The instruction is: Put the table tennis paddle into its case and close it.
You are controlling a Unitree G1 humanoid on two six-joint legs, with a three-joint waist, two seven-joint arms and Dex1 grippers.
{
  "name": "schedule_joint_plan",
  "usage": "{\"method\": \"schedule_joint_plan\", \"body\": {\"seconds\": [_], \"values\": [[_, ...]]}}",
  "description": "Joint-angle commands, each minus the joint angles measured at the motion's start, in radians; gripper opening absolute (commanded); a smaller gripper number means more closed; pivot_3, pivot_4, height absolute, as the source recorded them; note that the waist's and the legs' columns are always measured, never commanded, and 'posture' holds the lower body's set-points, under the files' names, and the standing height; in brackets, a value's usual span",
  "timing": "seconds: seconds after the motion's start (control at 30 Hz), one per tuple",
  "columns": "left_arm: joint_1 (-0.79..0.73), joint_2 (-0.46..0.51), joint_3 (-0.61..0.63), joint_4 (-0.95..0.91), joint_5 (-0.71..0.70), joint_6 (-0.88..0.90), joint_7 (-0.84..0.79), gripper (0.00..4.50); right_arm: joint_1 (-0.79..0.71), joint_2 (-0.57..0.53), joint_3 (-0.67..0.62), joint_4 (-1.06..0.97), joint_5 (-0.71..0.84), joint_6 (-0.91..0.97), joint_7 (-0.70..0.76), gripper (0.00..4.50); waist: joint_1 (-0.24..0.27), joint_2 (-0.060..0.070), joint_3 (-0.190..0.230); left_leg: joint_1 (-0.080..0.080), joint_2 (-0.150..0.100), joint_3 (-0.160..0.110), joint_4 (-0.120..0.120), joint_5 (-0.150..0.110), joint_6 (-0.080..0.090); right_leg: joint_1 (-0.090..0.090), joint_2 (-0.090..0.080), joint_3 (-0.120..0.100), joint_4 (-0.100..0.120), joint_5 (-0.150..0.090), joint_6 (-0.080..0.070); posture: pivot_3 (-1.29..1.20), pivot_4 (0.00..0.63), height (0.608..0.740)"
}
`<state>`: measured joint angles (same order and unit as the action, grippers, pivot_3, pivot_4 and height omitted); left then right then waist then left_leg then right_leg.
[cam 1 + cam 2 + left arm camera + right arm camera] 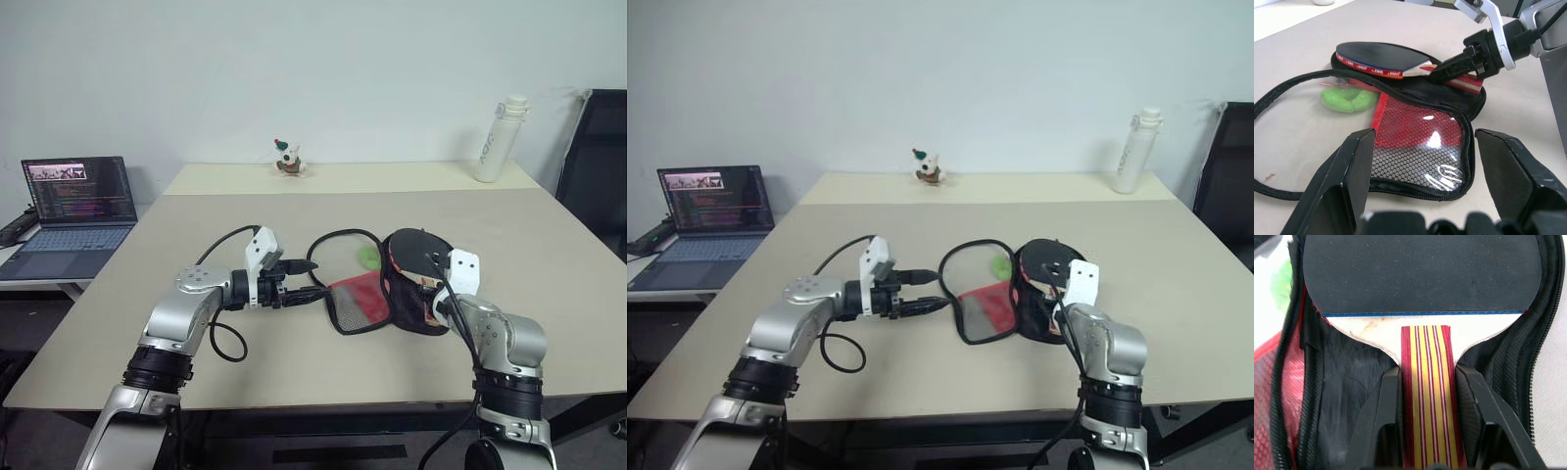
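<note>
Right end effector (1425, 431) is clamped on the striped handle of the table tennis paddle (1420, 274) – fingers (1381, 421) on both narrow edges of the handle, blade pointing straight out ahead of them. The blade hangs over the open case (1415, 93), black lining below and to either side of the fingers, zip edge running round outside that. From the left wrist view the paddle looks tilted, blade just above the far half of the case, not yet lying flat in it.

Left end effector (1422, 171) is spread wide, holding nothing. The mesh flap (1420, 147) of the case lies on the counter (147, 343) directly ahead of it, between its fingers; a soft green object sits just beyond the flap, off to one side.

My read: the step in hand is seating the paddle. To do it well –
- lower the blade flat onto the lining, head towards the rounded end, handle in the narrow end
- keep the handle centred between the zip edges so nothing overhangs the teeth
- release only once the blade rests fully inside
- left should pin or take the flap edge so the case doesn't slide; then fold the flap over

Risk: the soft case bunches under the blade and the rim catches the zip
</note>
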<state>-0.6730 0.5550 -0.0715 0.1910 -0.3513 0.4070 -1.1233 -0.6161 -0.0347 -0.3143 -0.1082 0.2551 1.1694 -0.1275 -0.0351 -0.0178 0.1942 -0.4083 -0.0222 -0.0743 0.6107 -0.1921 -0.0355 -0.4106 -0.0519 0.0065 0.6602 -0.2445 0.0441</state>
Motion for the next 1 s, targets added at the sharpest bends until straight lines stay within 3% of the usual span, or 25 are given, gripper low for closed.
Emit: {"method": "schedule_joint_plan", "body": {"seconds": [0.03,0.07,0.27,0.4,0.57,0.6,0.73,0.93,1.0], "values": [[-0.011,0.013,0.032,-0.040,-0.016,-0.013,0.001,3.54,-0.010,0.012,0.012,-0.030,0.005,-0.030,0.002,1.09,0.000,0.000,0.000,0.000,0.000,0.000,0.000,0.000,0.000,0.000,0.000,0.000,0.000,0.000,0.000,0.00,0.150,0.740],[-0.010,0.013,0.032,-0.039,-0.015,-0.013,0.001,3.54,-0.008,0.018,0.008,-0.033,0.005,-0.031,-0.002,1.09,0.000,0.000,0.000,0.000,0.000,0.000,0.000,0.000,0.000,0.000,0.000,0.000,0.000,0.000,0.000,0.00,0.150,0.740],[-0.009,0.013,0.032,-0.027,-0.004,-0.019,0.014,3.54,0.000,0.037,0.032,-0.090,0.014,-0.006,0.003,3.06,0.000,0.000,0.000,0.000,0.000,0.000,0.000,0.000,0.000,0.000,0.000,0.000,0.000,0.000,0.000,0.00,0.150,0.740],[-0.021,-0.003,0.049,0.034,0.028,-0.070,0.080,3.54,0.033,-0.035,0.163,-0.252,0.082,0.066,0.139,4.41,0.000,0.000,0.000,0.000,0.000,0.000,0.000,0.000,0.000,0.000,0.000,0.000,0.000,0.000,0.000,0.00,0.150,0.740],[-0.041,0.005,0.040,0.180,0.095,-0.166,0.123,3.54,0.051,-0.218,0.203,-0.447,0.233,0.161,0.354,4.41,0.002,0.000,0.000,0.000,0.000,-0.001,0.000,0.000,0.000,0.000,0.000,-0.001,0.000,0.000,0.000,0.00,0.150,0.740],[-0.046,0.009,0.031,0.215,0.116,-0.185,0.128,3.36,0.048,-0.265,0.193,-0.473,0.265,0.167,0.399,4.44,0.002,0.000,0.000,0.000,0.000,-0.001,0.000,0.000,0.000,0.001,0.000,-0.001,-0.001,0.000,0.000,0.00,0.150,0.740],[-0.073,0.009,0.005,0.363,0.190,-0.262,0.139,2.24,0.032,-0.386,0.141,-0.510,0.349,0.191,0.497,4.44,0.003,-0.001,0.000,0.000,0.000,-0.001,0.000,0.000,0.000,0.001,0.000,-0.002,-0.002,0.000,0.000,0.00,0.150,0.740],[-0.158,-0.072,-0.013,0.630,0.252,-0.344,0.162,0.05,0.032,-0.471,0.119,-0.485,0.378,0.159,0.543,4.44,0.005,-0.001,0.000,0.000,0.000,-0.001,0.000,0.000,0.000,0.001,0.000,-0.002,-0.003,0.000,0.000,0.00,0.150,0.740],[-0.186,-0.095,-0.018,0.696,0.273,-0.382,0.169,0.02,0.041,-0.481,0.122,-0.477,0.377,0.146,0.546,4.44,0.006,-0.002,0.000,-0.001,-0.001,-0.002,0.001,0.000,0.000,0.001,-0.001,-0.003,-0.003,0.000,0.001,0.00,0.150,0.740]]}}
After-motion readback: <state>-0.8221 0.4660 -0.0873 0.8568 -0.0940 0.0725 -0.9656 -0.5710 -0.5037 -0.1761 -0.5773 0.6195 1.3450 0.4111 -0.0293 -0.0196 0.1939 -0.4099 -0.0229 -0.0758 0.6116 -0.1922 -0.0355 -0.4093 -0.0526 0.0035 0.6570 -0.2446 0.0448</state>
